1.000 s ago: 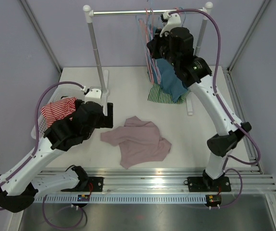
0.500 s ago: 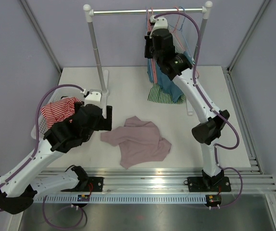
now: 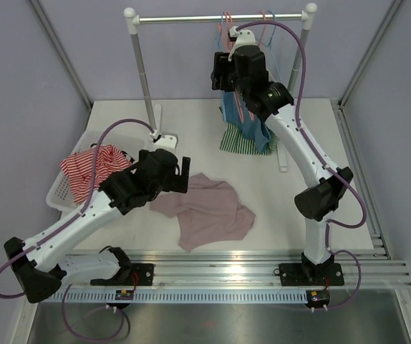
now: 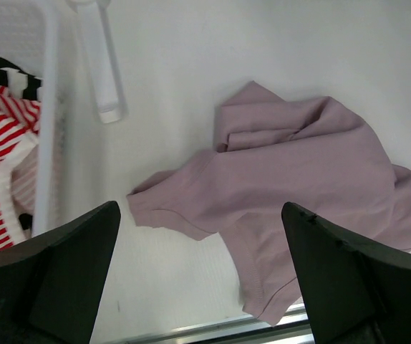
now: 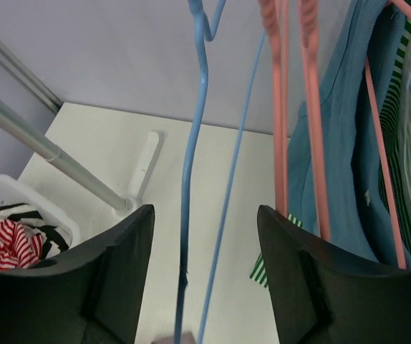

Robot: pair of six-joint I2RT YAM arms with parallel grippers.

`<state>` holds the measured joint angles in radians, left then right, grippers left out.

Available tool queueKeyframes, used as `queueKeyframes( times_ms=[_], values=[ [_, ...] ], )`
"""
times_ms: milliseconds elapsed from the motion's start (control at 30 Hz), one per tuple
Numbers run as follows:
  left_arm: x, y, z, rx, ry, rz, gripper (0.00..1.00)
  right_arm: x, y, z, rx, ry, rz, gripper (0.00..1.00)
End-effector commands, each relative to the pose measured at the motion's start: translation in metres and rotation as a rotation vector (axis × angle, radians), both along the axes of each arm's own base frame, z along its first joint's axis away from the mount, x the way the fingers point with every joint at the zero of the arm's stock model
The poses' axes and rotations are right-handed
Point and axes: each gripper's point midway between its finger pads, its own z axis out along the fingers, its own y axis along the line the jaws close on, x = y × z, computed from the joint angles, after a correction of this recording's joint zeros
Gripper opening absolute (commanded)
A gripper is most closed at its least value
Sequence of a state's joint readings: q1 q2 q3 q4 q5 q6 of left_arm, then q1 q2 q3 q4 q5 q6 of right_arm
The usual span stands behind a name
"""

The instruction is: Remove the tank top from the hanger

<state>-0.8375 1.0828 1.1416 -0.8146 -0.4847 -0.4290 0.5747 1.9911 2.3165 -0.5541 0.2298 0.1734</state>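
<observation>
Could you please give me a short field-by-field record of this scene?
rail: far side of table, hangers at its right end
blue top: hanging among those hangers
pink shirt: crumpled on table, near centre
basket: left edge, holds red-striped clothes
left gripper: open, empty, over the pink shirt's left edge
right gripper: open, up at the hangers, blue hanger straight ahead

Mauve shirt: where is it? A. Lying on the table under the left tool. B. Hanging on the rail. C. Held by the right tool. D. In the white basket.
A: the mauve shirt lies crumpled on the table, outside the basket, the open left tool above it.
</observation>
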Motion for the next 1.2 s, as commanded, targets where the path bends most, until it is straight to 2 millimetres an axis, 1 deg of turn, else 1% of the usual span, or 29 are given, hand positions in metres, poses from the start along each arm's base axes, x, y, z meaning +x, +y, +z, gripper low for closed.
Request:
queueKeyframes(
  times_ms=[0,33,100,133,167,200,233,267,300,333,367,400,433,467,500,567,600,667,700,833,867,900,933,967,1000,1033,1067,1133,1167],
  values=[
    [0.012,-0.043,-0.005,-0.118,-0.007,-0.085,0.99,-0.037,-0.011,0.063,0.073,-0.095,0.072,0.68],
    [0.013,-0.048,-0.019,-0.098,0.019,-0.097,0.99,-0.043,-0.01,0.067,0.078,-0.097,0.094,0.71],
    [0.016,-0.064,-0.03,-0.112,0.033,-0.135,0.99,-0.061,-0.016,0.079,0.092,-0.11,0.117,0.97],
    [0.017,-0.069,-0.043,-0.095,0.056,-0.143,0.99,-0.069,-0.018,0.084,0.098,-0.115,0.135,0.99],
    [0.017,-0.076,-0.049,-0.097,0.072,-0.164,0.99,-0.076,-0.019,0.088,0.107,-0.121,0.149,1.0],
    [0.019,-0.083,-0.052,-0.109,0.068,-0.176,0.99,-0.08,-0.02,0.082,0.099,-0.112,0.16,1.0],
    [0.018,-0.089,-0.058,-0.104,0.077,-0.188,0.99,-0.096,-0.029,0.099,0.117,-0.147,0.167,1.0],
    [0.019,-0.095,-0.072,-0.09,0.108,-0.197,0.99,-0.103,-0.034,0.106,0.128,-0.168,0.166,0.99],
    [0.02,-0.1,-0.077,-0.09,0.112,-0.208,0.99,-0.105,-0.037,0.095,0.117,-0.15,0.161,1.0],
    [0.02,-0.105,-0.085,-0.081,0.129,-0.216,0.99,-0.124,-0.048,0.113,0.141,-0.191,0.161,1.0],
    [0.021,-0.109,-0.089,-0.076,0.138,-0.22,0.99,-0.132,-0.053,0.114,0.146,-0.199,0.166,1.0],
    [0.02,-0.114,-0.105,-0.045,0.168,-0.227,0.99,-0.147,-0.062,0.117,0.158,-0.218,0.166,1.0],
    [0.021,-0.115,-0.112,-0.035,0.179,-0.226,0.99,-0.155,-0.067,0.118,0.162,-0.228,0.171,0.99],
    [0.022,-0.119,-0.127,-0.012,0.204,-0.227,0.99,-0.162,-0.071,0.121,0.17,-0.244,0.172,0.99],
    [0.021,-0.121,-0.133,-0.003,0.215,-0.231,0.99,-0.177,-0.081,0.118,0.175,-0.253,0.173,0.99],
    [0.021,-0.125,-0.147,0.015,0.237,-0.23,0.99,-0.191,-0.089,0.118,0.183,-0.279,0.173,0.99],
    [0.021,-0.127,-0.156,0.032,0.254,-0.231,0.99,-0.205,-0.097,0.114,0.187,-0.291,0.179,0.99],
    [0.019,-0.129,-0.167,0.055,0.277,-0.233,0.99,-0.216,-0.104,0.112,0.185,-0.309,0.183,0.99],
    [0.016,-0.131,-0.172,0.066,0.288,-0.24,0.99,-0.227,-0.111,0.111,0.19,-0.317,0.183,0.99],
    [0.006,-0.132,-0.201,0.085,0.351,-0.24,0.99,-0.247,-0.123,0.106,0.172,-0.326,0.19,0.99],
    [0.004,-0.135,-0.205,0.076,0.357,-0.248,0.96,-0.25,-0.125,0.104,0.171,-0.326,0.196,0.99],
    [0.001,-0.136,-0.208,0.074,0.364,-0.25,0.73,-0.257,-0.127,0.103,0.169,-0.332,0.207,1.0],
    [-0.001,-0.133,-0.212,0.077,0.37,-0.247,0.6,-0.259,-0.128,0.102,0.165,-0.334,0.21,0.99],
    [-0.002,-0.133,-0.211,0.071,0.365,-0.244,0.42,-0.261,-0.129,0.1,0.161,-0.33,0.211,0.99],
    [-0.002,-0.132,-0.21,0.068,0.362,-0.235,0.18,-0.264,-0.131,0.099,0.161,-0.332,0.209,1.0],
    [0.001,-0.128,-0.206,0.074,0.345,-0.214,0.05,-0.265,-0.133,0.098,0.156,-0.333,0.206,1.0],
    [0.001,-0.124,-0.197,0.069,0.327,-0.204,0.0,-0.268,-0.135,0.097,0.157,-0.332,0.205,1.0],
    [0.005,-0.114,-0.181,0.076,0.283,-0.165,0.0,-0.269,-0.139,0.096,0.155,-0.336,0.191,1.0],
    [0.009,-0.112,-0.159,0.048,0.237,-0.156,0.0,-0.271,-0.14,0.096,0.158,-0.342,0.189,1.0]
  ],
)
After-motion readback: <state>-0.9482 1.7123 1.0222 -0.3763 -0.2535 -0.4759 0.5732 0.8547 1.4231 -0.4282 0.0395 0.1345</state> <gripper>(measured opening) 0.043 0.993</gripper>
